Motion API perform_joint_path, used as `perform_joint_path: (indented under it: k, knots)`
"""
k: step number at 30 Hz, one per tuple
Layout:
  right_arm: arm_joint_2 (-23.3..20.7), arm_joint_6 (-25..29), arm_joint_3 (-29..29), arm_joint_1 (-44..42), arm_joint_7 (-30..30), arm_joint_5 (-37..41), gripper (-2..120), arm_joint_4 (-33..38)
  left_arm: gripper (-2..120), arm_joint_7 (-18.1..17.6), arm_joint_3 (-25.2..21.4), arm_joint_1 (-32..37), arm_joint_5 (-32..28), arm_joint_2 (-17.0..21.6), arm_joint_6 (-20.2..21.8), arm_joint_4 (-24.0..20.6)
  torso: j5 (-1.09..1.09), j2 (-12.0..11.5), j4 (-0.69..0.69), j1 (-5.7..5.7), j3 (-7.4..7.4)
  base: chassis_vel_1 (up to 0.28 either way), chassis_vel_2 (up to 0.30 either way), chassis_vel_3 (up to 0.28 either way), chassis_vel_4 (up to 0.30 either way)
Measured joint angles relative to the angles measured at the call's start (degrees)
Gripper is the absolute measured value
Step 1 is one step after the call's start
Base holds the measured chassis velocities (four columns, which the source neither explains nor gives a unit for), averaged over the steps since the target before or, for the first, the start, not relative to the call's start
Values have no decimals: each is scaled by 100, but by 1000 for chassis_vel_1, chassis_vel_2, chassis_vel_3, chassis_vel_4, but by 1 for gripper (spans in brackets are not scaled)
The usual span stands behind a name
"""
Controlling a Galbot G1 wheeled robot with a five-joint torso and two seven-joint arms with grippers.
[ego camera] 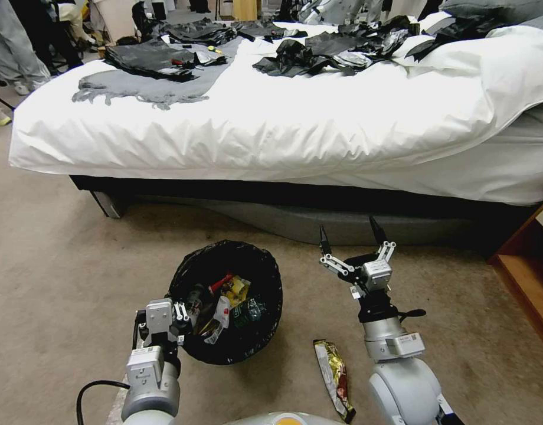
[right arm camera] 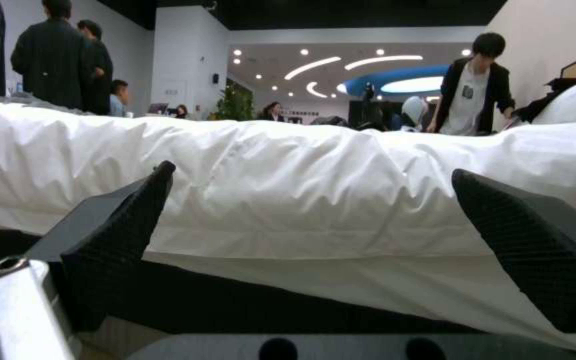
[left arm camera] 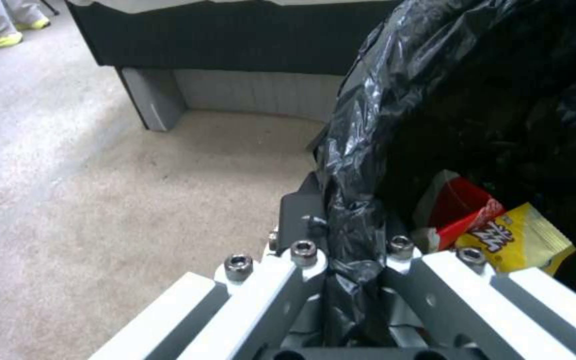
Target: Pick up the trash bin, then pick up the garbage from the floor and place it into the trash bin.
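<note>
The trash bin [ego camera: 270,273], lined with a crinkled black bag, hangs just above the carpet in front of the bed. My left gripper [ego camera: 186,311] is shut on the near-left rim; in the left wrist view the liner [left arm camera: 395,100] is pinched between the jaws of the left gripper [left arm camera: 343,222]. Garbage lies inside: a red-white packet [left arm camera: 465,210], a yellow wrapper [left arm camera: 518,240] and other litter [ego camera: 233,298]. A shiny snack wrapper [ego camera: 335,378] lies on the floor beside my right arm. My right gripper [ego camera: 348,229] is open and empty, raised right of the bin and pointing at the bed [right arm camera: 311,172].
A low bed [ego camera: 283,124] with a white duvet spans the back, strewn with black bags [ego camera: 319,50] and grey cloth [ego camera: 147,85]. A wooden shelf unit [ego camera: 528,277] stands at the right. Open carpet [ego camera: 65,265] lies to the left.
</note>
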Motion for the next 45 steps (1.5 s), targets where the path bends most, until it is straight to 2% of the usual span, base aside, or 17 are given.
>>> perform_joint_path:
  k: [11, 16, 35, 45]
  knots:
    - [-66, -391, 126, 137, 31, 229, 100, 99, 1, -3, -68, -129, -138, 56, 81, 71, 0, 0, 0, 0, 0, 0, 0, 0, 0]
    - [-161, -1174, 212, 142, 181, 444, 100, 151, 1, -13, -117, -316, -285, 159, 200, 93, 0, 0, 0, 0, 0, 0, 0, 0, 0]
    - [-299, -1690, 338, 123, 208, 775, 100, 119, 1, -19, -187, -462, -496, 300, 234, 94, 0, 0, 0, 0, 0, 0, 0, 0, 0]
    - [-507, -2258, 243, 123, 207, 1146, 100, -62, 1, -20, -183, -520, -522, 345, 282, 77, 0, 0, 0, 0, 0, 0, 0, 0, 0]
